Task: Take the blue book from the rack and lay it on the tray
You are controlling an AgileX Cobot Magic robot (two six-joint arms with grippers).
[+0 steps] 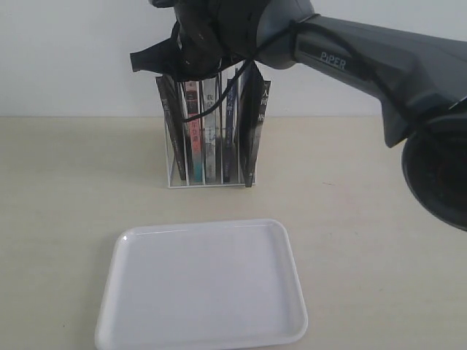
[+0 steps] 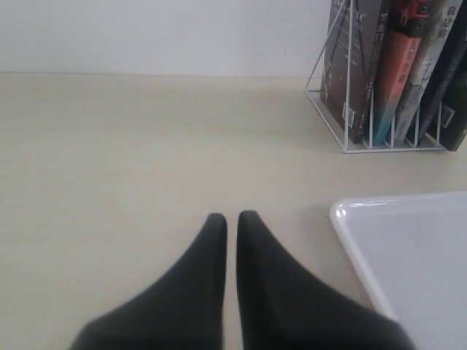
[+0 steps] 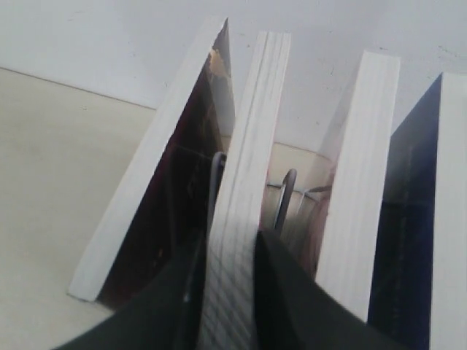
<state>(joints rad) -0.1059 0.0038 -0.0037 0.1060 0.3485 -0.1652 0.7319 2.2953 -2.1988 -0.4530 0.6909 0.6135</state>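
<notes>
White tray (image 1: 204, 292) lies by the near table edge; rack (image 1: 208, 184) at the far edge, blue book (image 1: 228, 131) standing inside, unlifted. Grasp step: right gripper (image 3: 232, 251) pinches an upright book (image 3: 244, 146) by its top, cover hidden, blue unconfirmed; only right wrist view shows this. Next: straight lift. Left gripper (image 2: 230, 219), pressed together, shows only in left wrist view.

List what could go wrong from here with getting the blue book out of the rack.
1. The right tool clamps a pale-edged book, while the blue book seems to stand two slots further along: the wrong one may come out.
2. The leaning book beside it could be dragged or tipped.
3. Nothing steadies the rack, so it might lift or slide.
</notes>
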